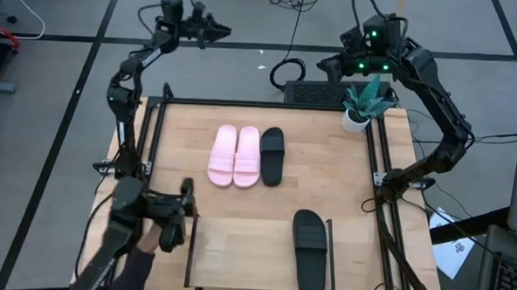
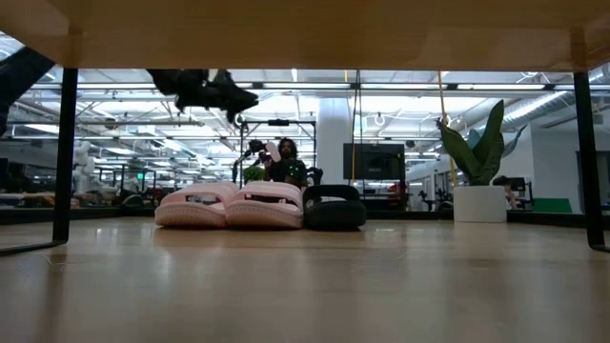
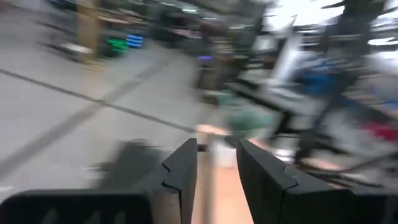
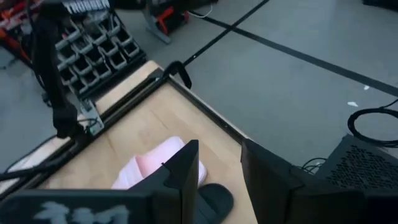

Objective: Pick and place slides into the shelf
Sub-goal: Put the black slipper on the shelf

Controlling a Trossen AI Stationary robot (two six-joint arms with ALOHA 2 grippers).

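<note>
A pale pink pair of slides (image 1: 234,155) (image 2: 229,205) (image 4: 155,165) rests sole-down on the tabletop's far half. One black slide (image 1: 272,154) (image 2: 334,208) lies close against its right side. The other black slide (image 1: 311,250) lies on the right end of the shelf (image 1: 253,258), beside its right rail. My left gripper (image 1: 224,28) (image 2: 250,97) (image 3: 216,144) hovers beyond the table's far-left edge, level, pointing right, open with nothing between its fingers. My right gripper (image 1: 332,65) (image 4: 219,144) hangs beyond the far-right edge, tilted down toward the slides, open and holding nothing.
A potted plant (image 1: 365,102) (image 2: 477,162) stands at the table's far right corner. A black metal frame (image 1: 159,114) runs around the tabletop. A dark apparatus (image 1: 150,215) stands over the near-left corner. The shelf's left and middle are bare wood. A person (image 2: 286,162) sits in the room behind.
</note>
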